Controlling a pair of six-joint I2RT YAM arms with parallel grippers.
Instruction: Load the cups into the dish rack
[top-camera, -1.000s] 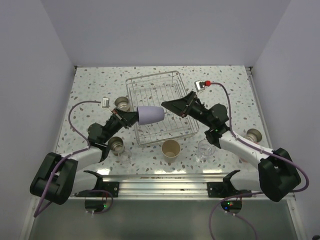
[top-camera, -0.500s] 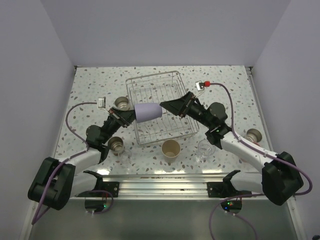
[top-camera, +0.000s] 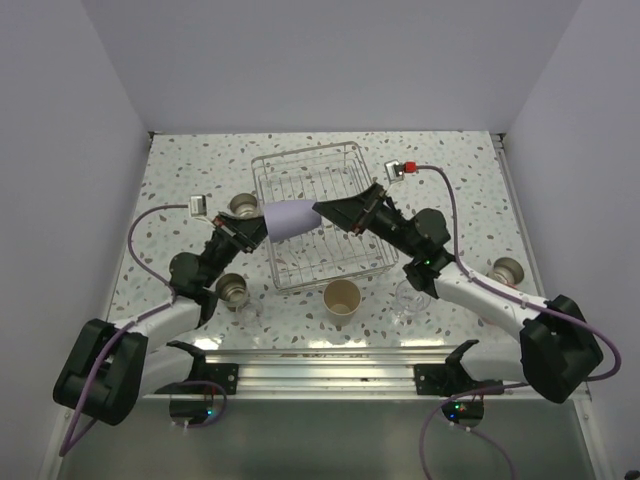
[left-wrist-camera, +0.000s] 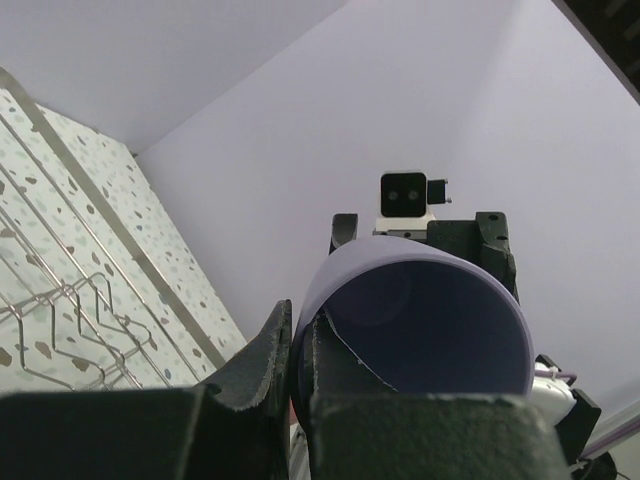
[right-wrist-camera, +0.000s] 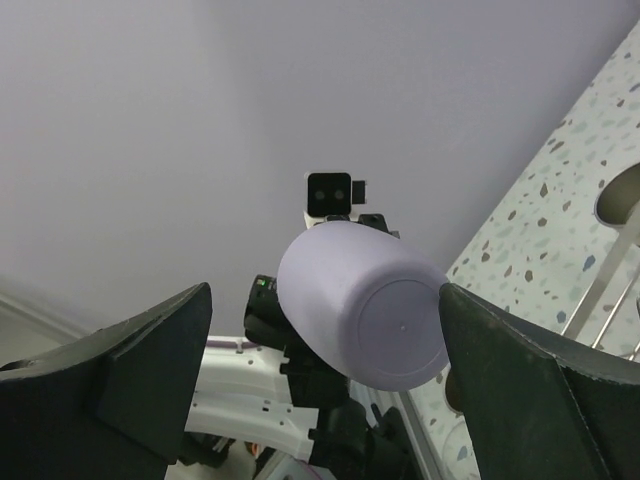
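We are holding the lavender cup (top-camera: 288, 218) on its side in the air with the left end effector (top-camera: 262, 226), whose fingers are pinched together on the cup's wall at the rim, one inside the mouth and one outside. The cup is hanging over the left rim of the dish rack (top-camera: 305, 170), which is sitting mid-counter (top-camera: 180, 180) toward the far edge. Its closed base is pointing at the right end effector (right-wrist-camera: 325, 300). That one is standing spread wide, with a finger on either side of the base. We cannot tell whether either finger is touching the plastic.

We are reading this as a hand-over between the arms. To do it well, we are aiming to slide the right fingers further along the body, past the rounded base, where smooth plastic would likely squirt out of a shallow pinch. We are also centring the cup between them so both pads meet it together. The right side should be closing firmly before the left lets go. The left should then be backing out straight along the cup's axis, so its inner finger is not dragging the rim sideways.

The beige tumbler (top-camera: 342, 297) is waiting near the counter's near edge, in front of the rack.
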